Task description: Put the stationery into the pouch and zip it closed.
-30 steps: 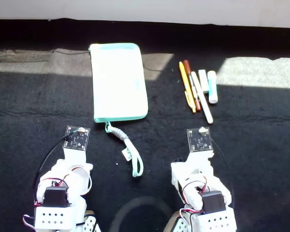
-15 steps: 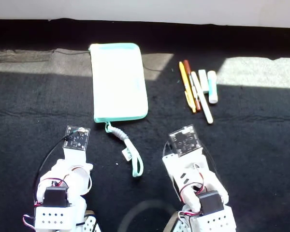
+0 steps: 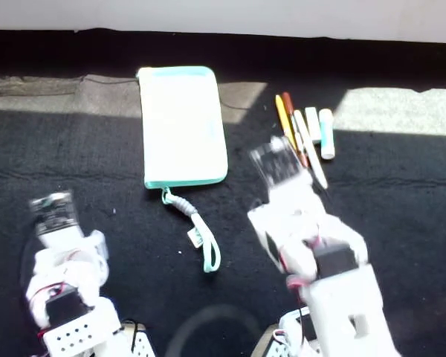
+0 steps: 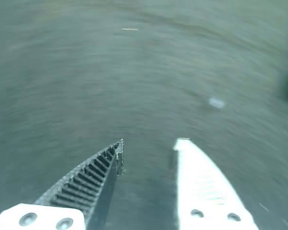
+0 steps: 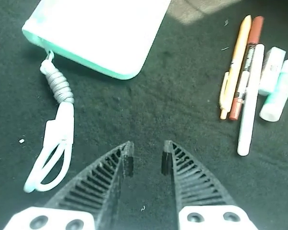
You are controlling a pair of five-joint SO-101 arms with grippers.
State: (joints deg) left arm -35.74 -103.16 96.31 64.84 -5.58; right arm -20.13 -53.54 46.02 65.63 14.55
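Hovering near pens point(image 5: 244, 72) with right gripper point(image 5: 146, 154) ajar, empty; left gripper point(image 4: 150, 143) likewise; nothing packed; pouch point(image 3: 182, 126) probably needed unzipping first.

Place: a robot test bench, indoors.
Surface: a black cloth point(image 3: 401, 223) is covering the table.
Backdrop: a white wall point(image 3: 282, 15) is running along the far edge.
Light: sunlight point(image 3: 394, 111) is falling across the cloth.
Rig: a left arm point(image 3: 63, 297) and a right arm point(image 3: 320, 260) are showing bare wiring.

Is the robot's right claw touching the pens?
Apart. The right wrist view shows the right gripper open over the black mat, with a plain strip of bare mat between its fingertips and the pens.
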